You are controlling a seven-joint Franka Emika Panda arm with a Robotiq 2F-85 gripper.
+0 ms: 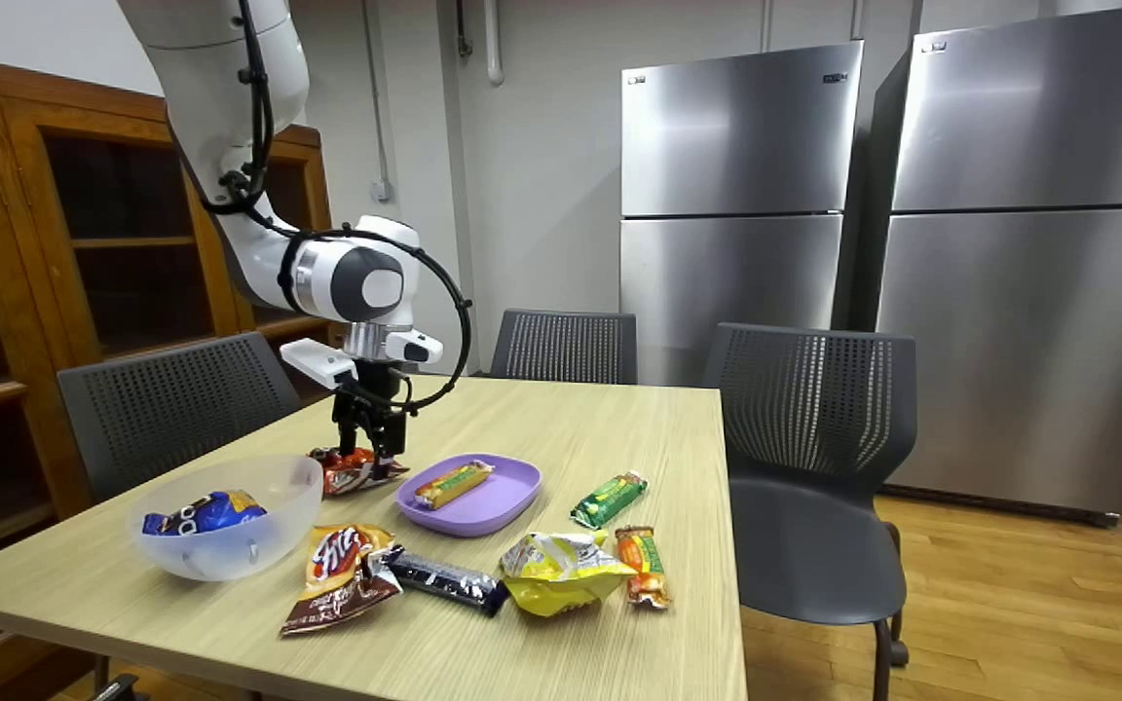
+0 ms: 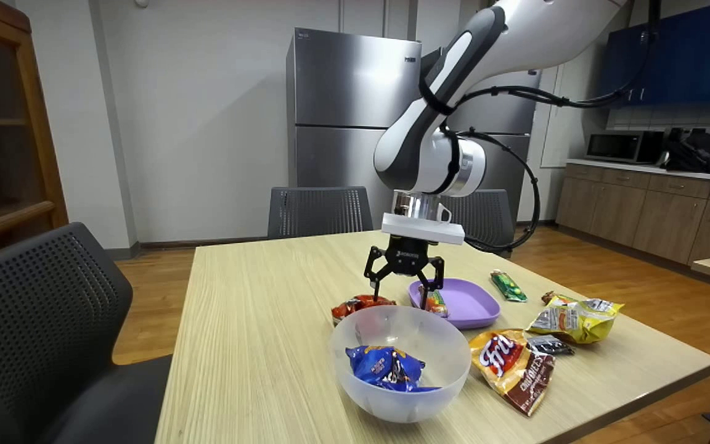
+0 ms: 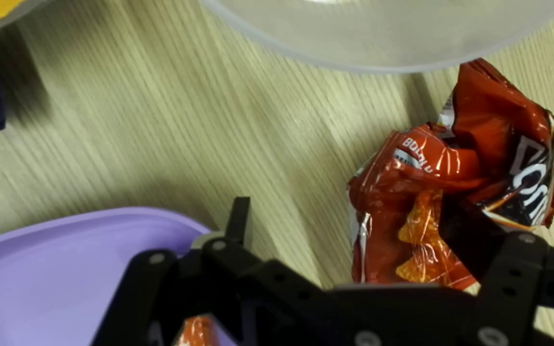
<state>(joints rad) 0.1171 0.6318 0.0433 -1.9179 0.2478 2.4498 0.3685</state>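
Note:
My gripper [image 2: 400,302] points down with its two black fingers spread wide, low over a crumpled red Doritos-style chip bag [image 3: 397,216]. In the wrist view one finger [image 3: 238,218] stands off the bag's left side, near a purple plate [image 3: 65,278], while the opposite finger overlaps the bag's right part. Whether that finger touches the bag I cannot tell. Nothing is gripped. A yellow-red wrapped bar [image 1: 454,484] lies on the plate. Beside the red bag is a translucent bowl [image 2: 355,394] with a blue chip bag [image 2: 386,367] inside.
Along the table's near part lie a Fritos bag [image 1: 337,574], a black-wrapped bar [image 1: 444,577], a crumpled yellow bag [image 1: 561,574] and a red-orange bar [image 1: 644,565]. A green bar [image 1: 610,499] lies right of the plate. Dark chairs [image 1: 809,467] surround the table.

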